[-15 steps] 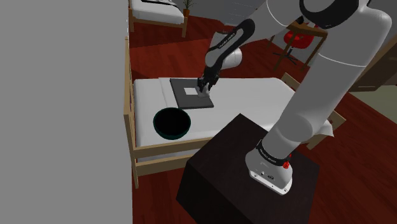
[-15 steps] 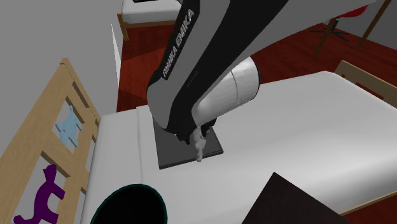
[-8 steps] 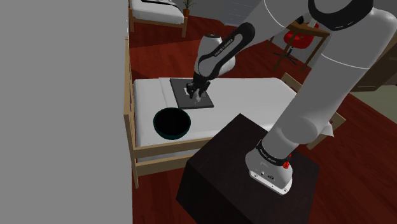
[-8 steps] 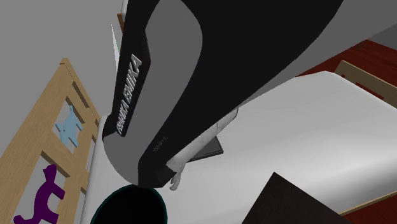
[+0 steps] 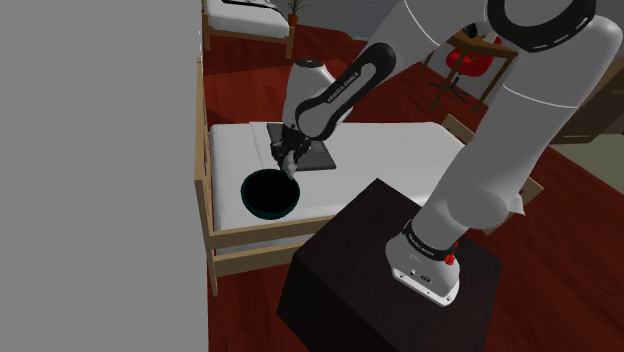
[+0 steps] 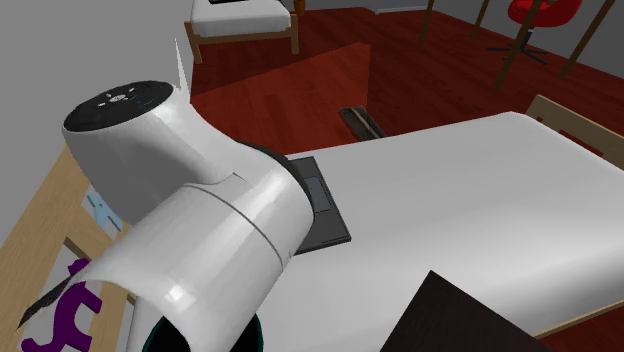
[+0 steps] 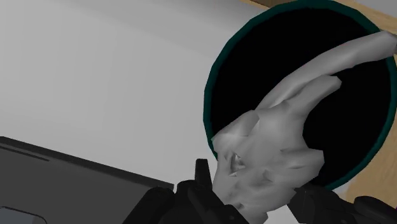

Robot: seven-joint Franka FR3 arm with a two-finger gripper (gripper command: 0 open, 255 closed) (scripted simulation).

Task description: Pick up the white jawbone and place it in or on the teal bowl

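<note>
Jawbone (image 7: 280,153) pinched between the gripper's (image 7: 254,202) fingers, its long axis pointing away from the fingertips and across the teal bowl's (image 7: 208,108) dark opening. We judge the bowl sits directly below, so a short descent suffices.

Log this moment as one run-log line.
phase: carry | gripper: shut on jawbone | location: above teal bowl edge | jawbone: not yet released

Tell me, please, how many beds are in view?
2. One bed stands beside the stand and carries the bowl. The other bed stands farther back, across the red floor, at the shoulder view's top. More may be hidden behind the grey wall.
</note>
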